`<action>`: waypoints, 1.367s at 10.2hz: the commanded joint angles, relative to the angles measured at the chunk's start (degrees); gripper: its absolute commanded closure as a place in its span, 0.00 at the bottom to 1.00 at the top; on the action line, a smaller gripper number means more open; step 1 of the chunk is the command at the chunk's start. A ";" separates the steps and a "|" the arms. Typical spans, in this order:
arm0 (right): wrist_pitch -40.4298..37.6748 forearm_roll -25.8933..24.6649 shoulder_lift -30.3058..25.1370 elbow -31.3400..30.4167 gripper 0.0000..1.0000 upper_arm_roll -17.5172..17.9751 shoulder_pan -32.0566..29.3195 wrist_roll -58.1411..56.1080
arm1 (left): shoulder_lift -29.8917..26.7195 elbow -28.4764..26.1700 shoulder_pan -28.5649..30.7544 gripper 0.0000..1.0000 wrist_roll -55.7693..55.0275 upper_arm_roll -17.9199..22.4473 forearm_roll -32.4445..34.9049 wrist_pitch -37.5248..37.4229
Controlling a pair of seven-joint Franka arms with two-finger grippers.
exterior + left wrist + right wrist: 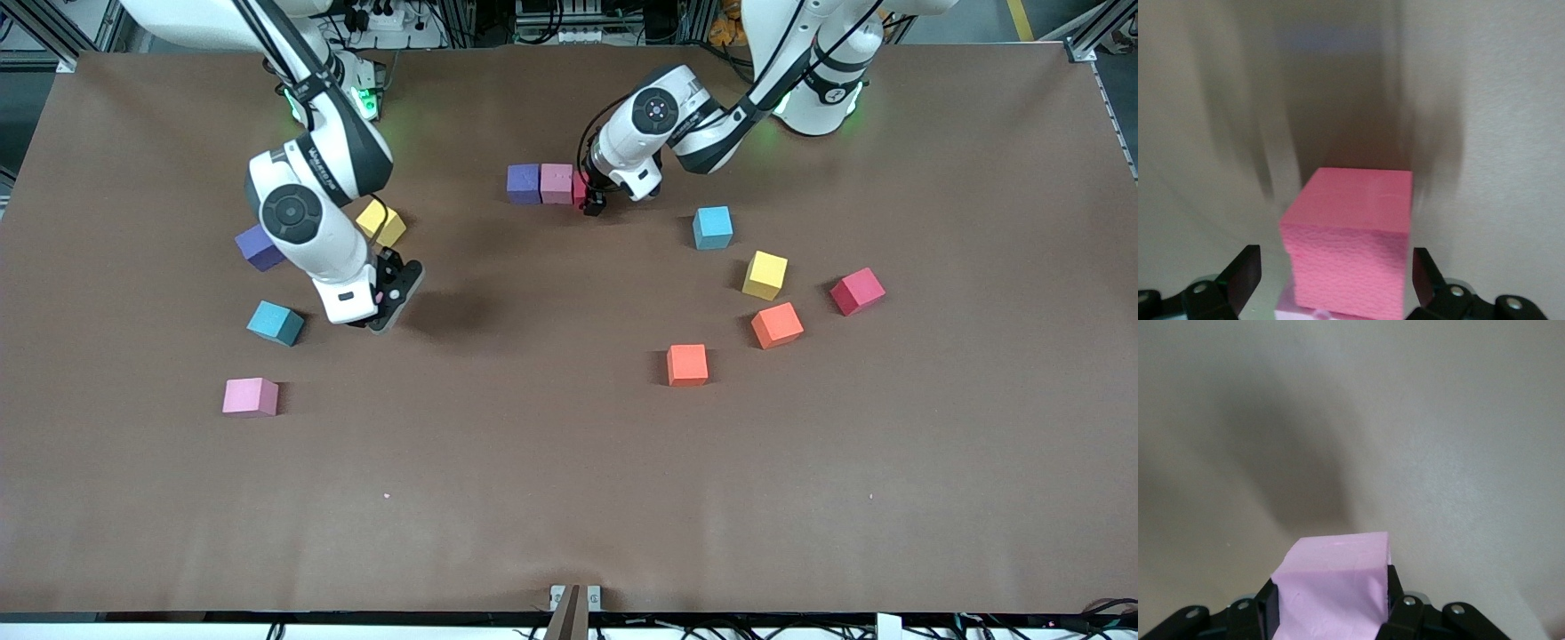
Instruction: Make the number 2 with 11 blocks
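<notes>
We see the top stroke of the 2 begun near the arms' bases: a purple block (524, 183) and a pink block (556, 183) sit touching in a row, with a red block (579, 188) tight against the pink one's end. The left tool (594, 206) is down at that red block, and in the left wrist view its fingers (1243, 275) stand apart on either side of the cube (1350, 250), clear of its faces. We judge it is open so the block can rest flush in line.

The right tool (388, 298) hangs over the worktop (569, 498) toward the right arm's end, clamped on a light pink block (1331, 595), likely carried as the next piece.

Loose blocks lie scattered: purple (259, 247), blue (275, 323) and pink (250, 396) toward the right arm's end; blue (712, 227), two orange (687, 364) (777, 324) and red (857, 291) toward the left arm's. Yellow cubes (380, 222) (765, 275) are not needed.
</notes>
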 commanded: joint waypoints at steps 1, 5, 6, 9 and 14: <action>-0.78 0.66 -1.13 0.76 0.64 -0.74 5.18 9.79 | -2.99 0.49 -0.89 0.00 -0.17 0.21 -0.67 -3.70; -1.48 6.56 -1.23 2.87 0.64 -0.66 14.32 26.40 | -5.64 1.63 0.16 0.00 -2.19 -0.32 -0.84 -6.96; -1.48 6.64 -1.06 3.65 0.64 -0.66 15.22 29.40 | -5.73 2.77 0.68 0.00 -2.28 -0.14 -0.85 -8.97; -1.48 6.65 -0.88 3.66 0.63 -0.39 15.32 31.19 | -5.90 6.55 5.24 0.00 -1.84 0.03 0.11 -16.08; 3.59 6.65 0.78 3.31 0.63 2.41 16.36 46.35 | -7.49 8.83 21.82 0.00 0.25 0.03 14.50 -21.28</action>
